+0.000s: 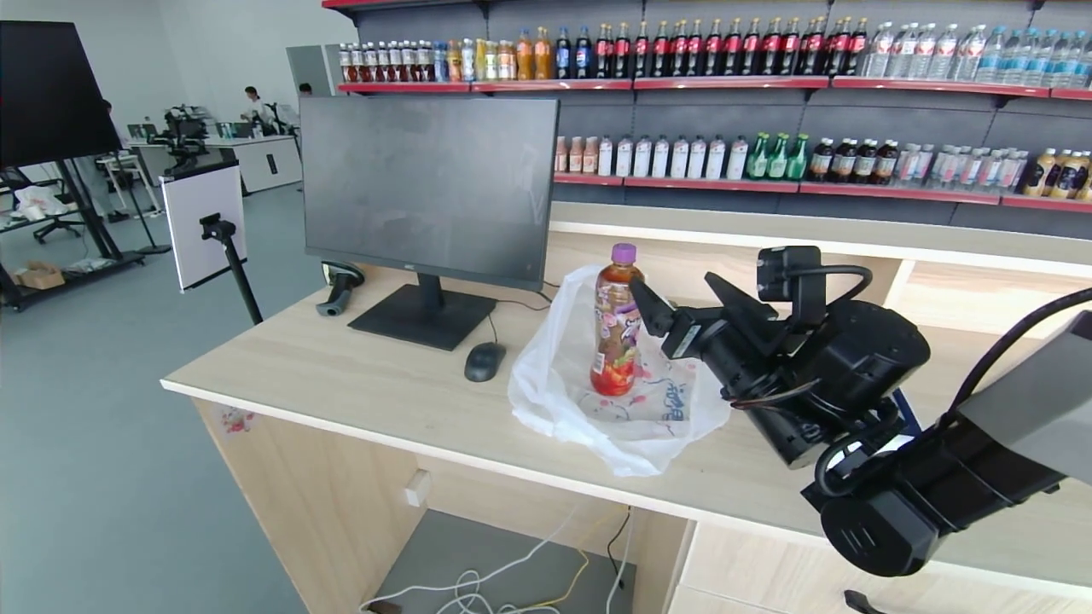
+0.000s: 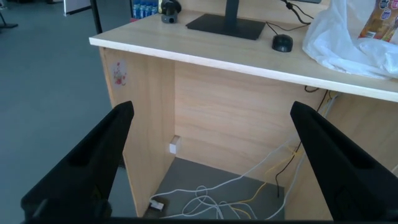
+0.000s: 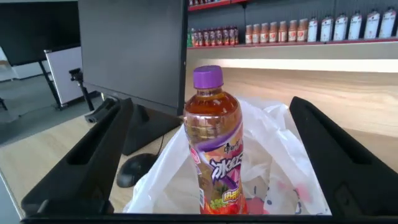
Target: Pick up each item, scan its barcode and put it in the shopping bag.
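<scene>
Plainly, the main risk lies in the footing of the tea bottle (image 1: 616, 328). It stands upright, purple cap on, on the crumpled white shopping bag (image 1: 554, 375) in the middle of the bench (image 1: 358, 375); whether it is inside the bag's mouth or only on top of the film I cannot tell. The right gripper (image 1: 672, 283) hangs level with the bottle's upper half, jaws spread wide, short of it and not touching.

If one jaw meets the bottle first, the tall, narrow body could topple on the slack plastic and roll toward the mouse (image 1: 485, 361) or off the bench. A low closing could pinch a fold of bag along with the bottle and drag the bag up. A grip across the label might also hide the barcode from the handheld scanner (image 1: 339, 286) beside the monitor (image 1: 426, 183).

The left gripper (image 2: 212, 107), jaws likewise spread and empty, sits in front of the bench, facing its open knee space; moving carelessly, it could strike the bench edge.
</scene>
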Controlling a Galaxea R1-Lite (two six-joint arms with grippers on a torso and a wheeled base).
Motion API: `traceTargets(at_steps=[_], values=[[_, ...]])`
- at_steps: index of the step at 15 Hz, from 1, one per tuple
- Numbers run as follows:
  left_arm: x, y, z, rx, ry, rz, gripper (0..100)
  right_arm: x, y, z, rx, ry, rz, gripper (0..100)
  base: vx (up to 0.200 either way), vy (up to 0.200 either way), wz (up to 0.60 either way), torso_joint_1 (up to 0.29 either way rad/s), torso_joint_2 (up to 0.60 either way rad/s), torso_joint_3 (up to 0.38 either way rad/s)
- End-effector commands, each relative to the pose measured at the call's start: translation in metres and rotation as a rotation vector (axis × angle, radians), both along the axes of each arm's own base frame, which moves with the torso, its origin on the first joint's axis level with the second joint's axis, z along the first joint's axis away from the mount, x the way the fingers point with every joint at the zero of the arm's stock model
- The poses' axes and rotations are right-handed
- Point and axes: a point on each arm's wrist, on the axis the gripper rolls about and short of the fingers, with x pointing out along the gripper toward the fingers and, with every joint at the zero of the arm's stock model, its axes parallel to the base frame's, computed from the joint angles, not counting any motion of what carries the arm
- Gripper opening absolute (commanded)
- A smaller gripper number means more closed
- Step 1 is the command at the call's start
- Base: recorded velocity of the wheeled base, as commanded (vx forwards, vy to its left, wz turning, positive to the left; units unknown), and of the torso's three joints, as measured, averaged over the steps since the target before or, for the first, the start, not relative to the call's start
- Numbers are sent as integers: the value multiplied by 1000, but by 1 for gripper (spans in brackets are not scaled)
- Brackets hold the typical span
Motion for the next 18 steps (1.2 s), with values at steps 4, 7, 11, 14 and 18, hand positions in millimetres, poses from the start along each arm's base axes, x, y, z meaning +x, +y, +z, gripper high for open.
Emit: traceTargets(at_steps=[4, 7, 11, 14, 18], values=[[0, 0, 0, 0, -1, 2, 100, -1, 0, 4, 7, -12, 0, 100, 0, 0, -600, 2, -4, 1], [0, 0, 0, 2, -1, 0, 100, -3, -2, 7, 11, -17, 1, 100, 0, 0, -600, 10, 4, 2], [0, 0, 0, 2, 3, 2, 100, -6, 0, 12, 19, -30, 8, 100, 0, 0, -600, 10, 4, 4], [0, 0, 0, 2, 3, 2, 100, -14, 9, 18, 29, -46, 42, 100, 0, -67, -200, 0, 0, 2], [0, 0, 0, -11, 4, 3, 100, -17, 9, 20, 31, -50, 46, 100, 0, -200, 0, 2, 2, 5]])
